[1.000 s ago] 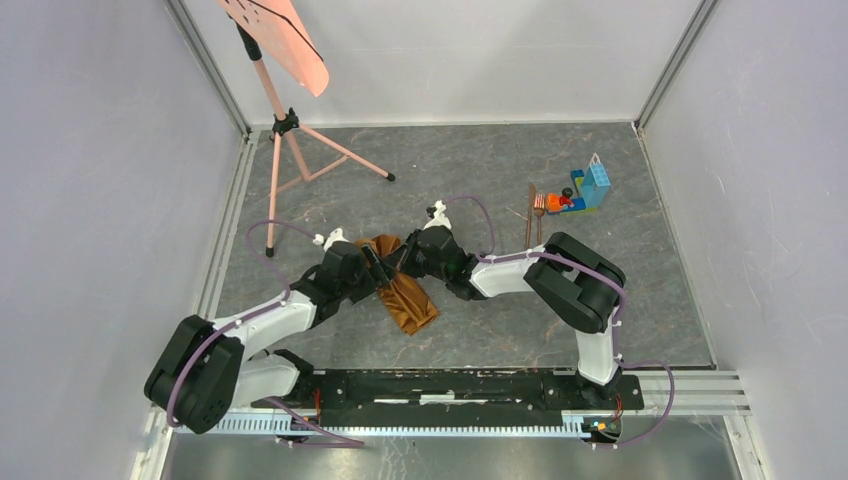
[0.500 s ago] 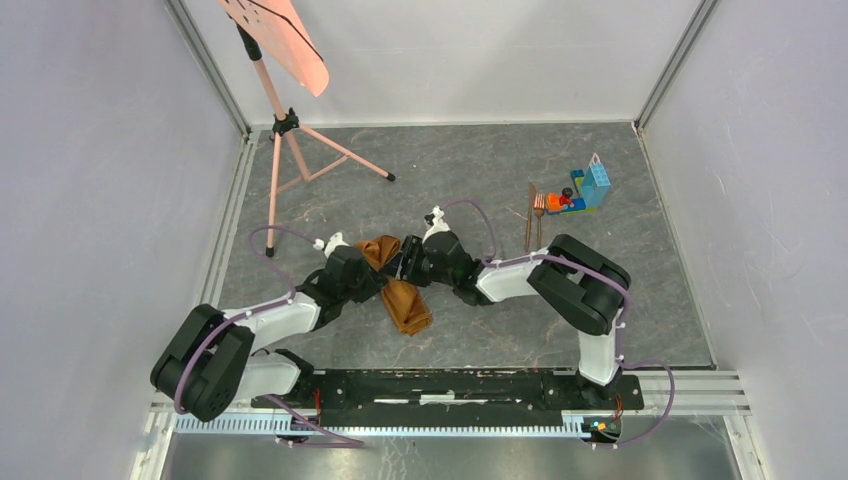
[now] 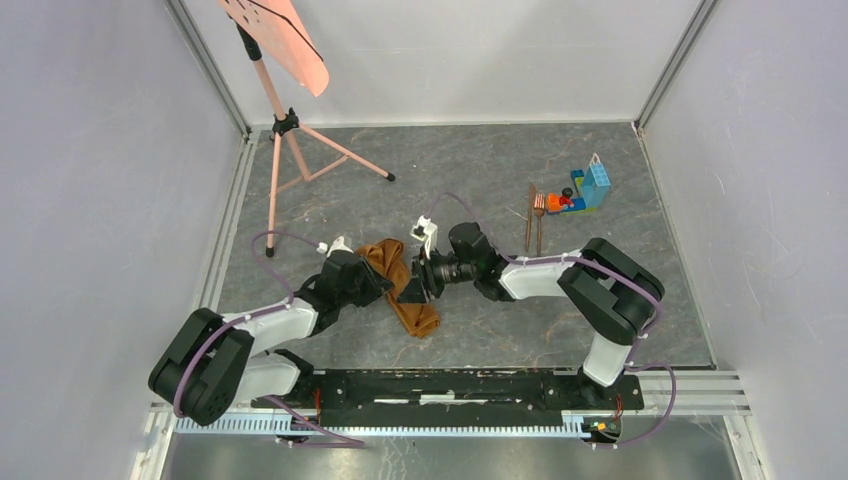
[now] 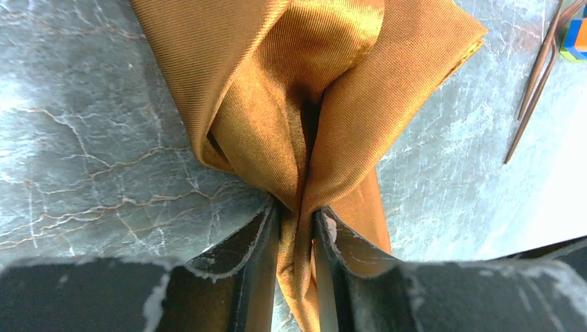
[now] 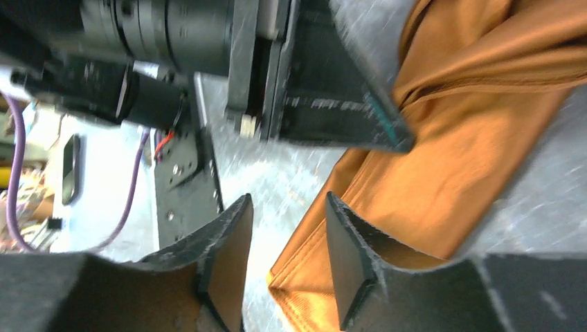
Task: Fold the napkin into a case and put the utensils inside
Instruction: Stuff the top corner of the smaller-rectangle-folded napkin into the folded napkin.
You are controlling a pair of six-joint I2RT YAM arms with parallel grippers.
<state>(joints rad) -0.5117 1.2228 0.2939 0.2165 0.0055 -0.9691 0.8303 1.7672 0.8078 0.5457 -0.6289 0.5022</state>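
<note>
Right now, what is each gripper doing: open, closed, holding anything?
Left gripper: closed on a bunched fold of the napkin.
Right gripper: open, holding nothing; the napkin lies just past it.

One napkin (image 3: 415, 312), two utensils (image 3: 539, 225) — one brick pile (image 3: 585, 190), one stand (image 3: 285, 150).

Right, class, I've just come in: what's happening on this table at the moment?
The left arm's fingers pinch a bunched fold of the orange-brown napkin, which lies crumpled on the grey table, not folded into a case. The right arm's fingers stand open beside the napkin, gripping nothing. The fork and knife lie untouched farther back on the right, next to the toy bricks.
</note>
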